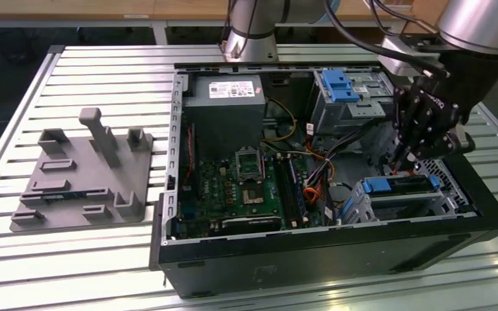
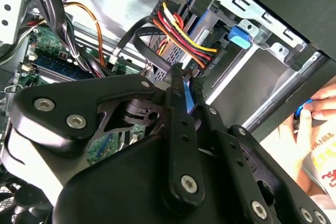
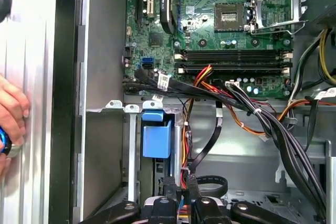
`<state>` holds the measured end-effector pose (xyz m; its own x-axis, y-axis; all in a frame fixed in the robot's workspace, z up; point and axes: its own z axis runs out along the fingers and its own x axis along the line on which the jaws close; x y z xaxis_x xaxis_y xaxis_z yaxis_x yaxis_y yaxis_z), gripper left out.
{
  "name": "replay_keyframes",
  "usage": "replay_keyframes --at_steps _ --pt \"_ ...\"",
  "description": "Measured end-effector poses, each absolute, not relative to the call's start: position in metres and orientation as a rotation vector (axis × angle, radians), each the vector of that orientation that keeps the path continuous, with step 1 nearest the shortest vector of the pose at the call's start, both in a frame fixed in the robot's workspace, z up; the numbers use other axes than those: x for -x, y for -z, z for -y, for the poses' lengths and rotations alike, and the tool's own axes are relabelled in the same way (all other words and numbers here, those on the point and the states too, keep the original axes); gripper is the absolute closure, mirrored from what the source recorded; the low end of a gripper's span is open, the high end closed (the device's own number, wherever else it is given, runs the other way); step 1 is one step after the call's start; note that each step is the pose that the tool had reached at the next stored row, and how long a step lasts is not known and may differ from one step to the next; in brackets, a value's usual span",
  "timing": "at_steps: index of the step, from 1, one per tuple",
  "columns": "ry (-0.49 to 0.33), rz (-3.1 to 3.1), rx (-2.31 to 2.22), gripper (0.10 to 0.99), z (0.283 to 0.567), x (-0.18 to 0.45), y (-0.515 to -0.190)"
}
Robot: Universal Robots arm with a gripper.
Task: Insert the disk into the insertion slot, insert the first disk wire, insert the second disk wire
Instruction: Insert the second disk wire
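Claw (image 1: 402,160) beside insertion slot (image 1: 404,197) edge

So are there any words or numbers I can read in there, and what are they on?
On the power supply sticker: print too small to read.
On the cable tag: too small to read.
On the motherboard: tiny marks, too small to read.
On the black graphics card: "NVIDIA".

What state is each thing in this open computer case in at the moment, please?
Silver hard drive in its blue plastic carrier: seated in the cage.
Low silver sheet-metal drive cage: occupied.
Black gripper: lowered behind the drive, fingers close together by the red and yellow wire bundle.
Black computer case: side panel off.
Processor socket: empty.
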<state>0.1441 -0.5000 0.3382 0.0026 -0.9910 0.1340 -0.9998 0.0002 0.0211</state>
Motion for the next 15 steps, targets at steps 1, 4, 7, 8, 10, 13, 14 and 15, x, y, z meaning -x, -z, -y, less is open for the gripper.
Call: replay_keyframes --at_steps 1,4,7,8,10,13,14,15 --pt "-0.114 2.145 -2.147 0.886 0.502 -0.144 -0.338" --pt "-0.086 2.158 -2.161 0.886 0.506 -0.144 -0.338" --pt "-0.051 2.175 -2.179 0.886 0.510 -0.143 -0.338" --pt "-0.038 2.181 -2.185 0.886 0.512 -0.143 -0.338" --pt "-0.025 2.187 -2.192 0.886 0.515 -0.143 -0.338" --pt "-0.024 2.187 -2.192 0.886 0.516 -0.143 -0.338" --pt "-0.024 2.187 -2.192 0.886 0.516 -0.143 -0.338" --pt "-0.024 2.187 -2.192 0.886 0.516 -0.143 -0.338"
